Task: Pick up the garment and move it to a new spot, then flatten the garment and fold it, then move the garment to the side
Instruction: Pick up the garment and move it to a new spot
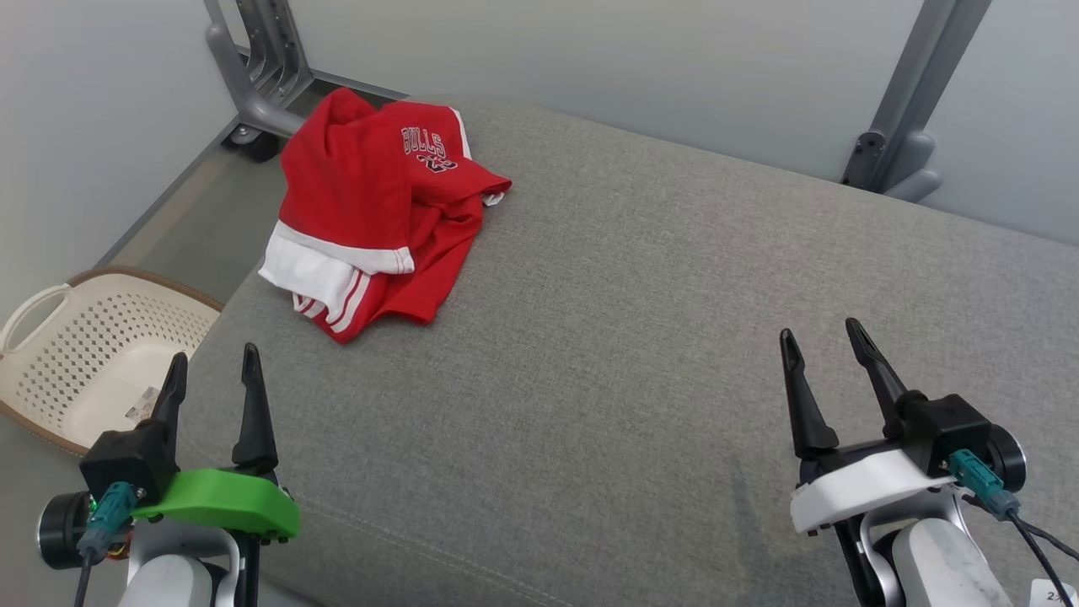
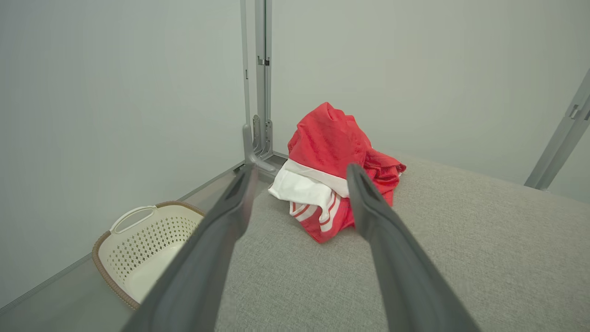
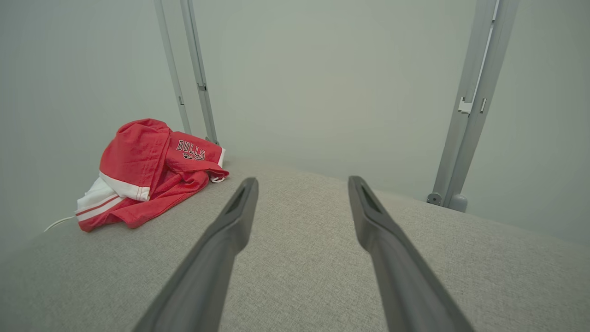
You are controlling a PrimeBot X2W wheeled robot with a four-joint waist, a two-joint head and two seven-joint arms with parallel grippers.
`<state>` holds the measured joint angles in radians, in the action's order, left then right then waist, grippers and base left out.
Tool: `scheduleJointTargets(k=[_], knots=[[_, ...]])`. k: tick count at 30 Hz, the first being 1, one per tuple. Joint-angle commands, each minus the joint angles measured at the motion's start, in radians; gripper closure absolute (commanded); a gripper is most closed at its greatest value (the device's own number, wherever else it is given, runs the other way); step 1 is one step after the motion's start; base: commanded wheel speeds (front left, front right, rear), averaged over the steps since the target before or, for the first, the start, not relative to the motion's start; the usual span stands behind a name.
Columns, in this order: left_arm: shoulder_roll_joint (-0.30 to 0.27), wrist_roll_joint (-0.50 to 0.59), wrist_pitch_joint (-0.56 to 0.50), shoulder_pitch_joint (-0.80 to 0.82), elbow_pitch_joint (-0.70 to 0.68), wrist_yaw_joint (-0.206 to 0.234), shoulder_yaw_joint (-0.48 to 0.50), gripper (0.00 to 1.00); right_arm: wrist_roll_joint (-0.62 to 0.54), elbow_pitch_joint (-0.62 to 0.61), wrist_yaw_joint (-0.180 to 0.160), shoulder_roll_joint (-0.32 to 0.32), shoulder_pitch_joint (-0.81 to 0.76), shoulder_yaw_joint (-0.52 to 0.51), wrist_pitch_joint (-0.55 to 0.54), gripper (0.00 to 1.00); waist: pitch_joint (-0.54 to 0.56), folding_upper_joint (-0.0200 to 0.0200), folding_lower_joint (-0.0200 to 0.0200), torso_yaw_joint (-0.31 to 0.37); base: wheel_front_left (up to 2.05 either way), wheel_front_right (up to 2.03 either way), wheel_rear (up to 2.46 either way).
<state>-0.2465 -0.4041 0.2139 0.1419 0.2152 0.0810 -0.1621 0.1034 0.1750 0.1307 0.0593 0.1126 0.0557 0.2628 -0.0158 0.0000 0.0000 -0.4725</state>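
Could drag garment (image 1: 371, 211), heaped at 11 o'clock by the cushion (image 1: 632, 337) edge, off toward basket (image 1: 84, 354) by pinching one layer, with left gripper (image 1: 213, 354) and right gripper (image 1: 819, 329) spread, empty

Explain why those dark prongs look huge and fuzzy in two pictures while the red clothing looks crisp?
Left wrist view: the left gripper sits close to the wide-angle lens, so it looms soft-edged while the garment is sharp. Right wrist view: same for the right gripper. Head view: even light, faint shadows, no glare.
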Motion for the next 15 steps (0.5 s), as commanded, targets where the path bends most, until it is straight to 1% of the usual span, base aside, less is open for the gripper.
scheduleJointTargets(k=[1,11,15], knots=[[-0.002,-0.007,0.006,-0.001,-0.001,0.007,-0.001,0.00,-0.004,0.003,0.000,0.003,0.010,0.001,0.003,0.00,-0.005,0.0000,0.0000,-0.004,0.00,0.00,0.00],[-0.002,-0.012,0.007,0.005,-0.002,0.012,-0.010,0.00,-0.002,0.008,0.000,0.002,0.011,-0.001,0.003,0.00,-0.007,0.0000,0.0000,0.002,0.00,0.00,0.00],[-0.006,-0.014,-0.004,0.022,0.000,0.001,-0.014,0.00,-0.004,0.009,0.000,0.003,0.014,0.002,0.003,0.00,-0.012,0.0000,0.0000,0.007,0.00,0.00,0.00]])
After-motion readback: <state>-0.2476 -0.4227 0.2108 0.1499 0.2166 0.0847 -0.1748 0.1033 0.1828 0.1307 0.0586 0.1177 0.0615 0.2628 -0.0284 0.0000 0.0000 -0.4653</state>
